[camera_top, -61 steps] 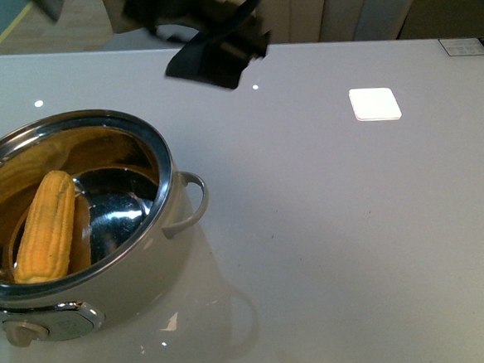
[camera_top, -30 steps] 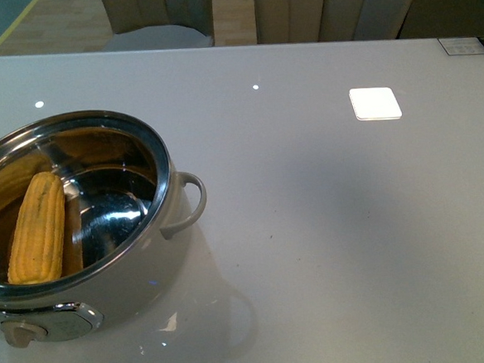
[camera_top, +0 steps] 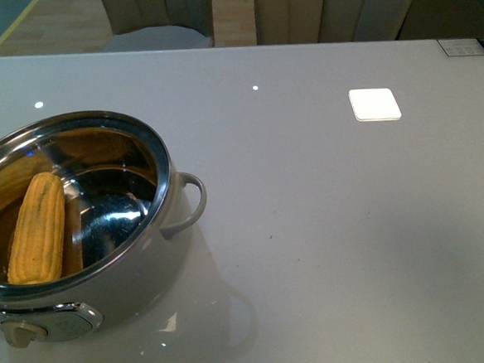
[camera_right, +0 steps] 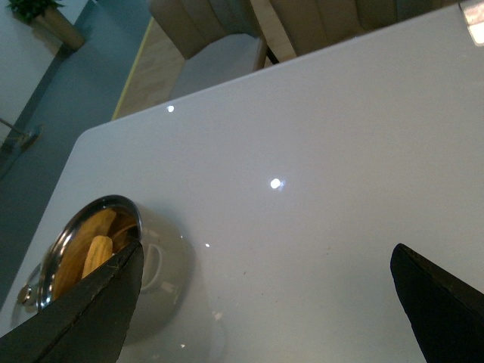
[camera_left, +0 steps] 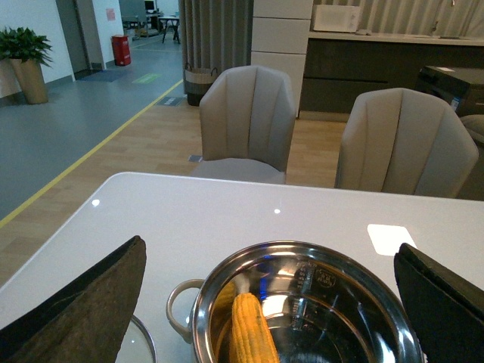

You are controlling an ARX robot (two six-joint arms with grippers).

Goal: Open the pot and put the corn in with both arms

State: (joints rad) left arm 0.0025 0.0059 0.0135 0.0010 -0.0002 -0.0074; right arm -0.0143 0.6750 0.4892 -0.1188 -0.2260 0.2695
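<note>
Inside, one corn [camera_top: 36, 228] in one pot [camera_top: 140, 267].

The pot [camera_top: 107, 274] has a glossy cream shell and mirror-bright steel interior; the table [camera_top: 353, 223] is smooth, glossy.

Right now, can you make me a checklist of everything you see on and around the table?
Surface: white glossy table, lamp reflections.
Job's things: pot open, no lid on it; corn lying inside.
Clutter: a round glass-like edge beside the pot, too cropped to identify.
Grippers: left gripper open, on the near side of the pot; right gripper open, above bare table; both empty.
Cables: nothing seen.
Surroundings: chairs behind the table, potted plant, wooden floor.
</note>
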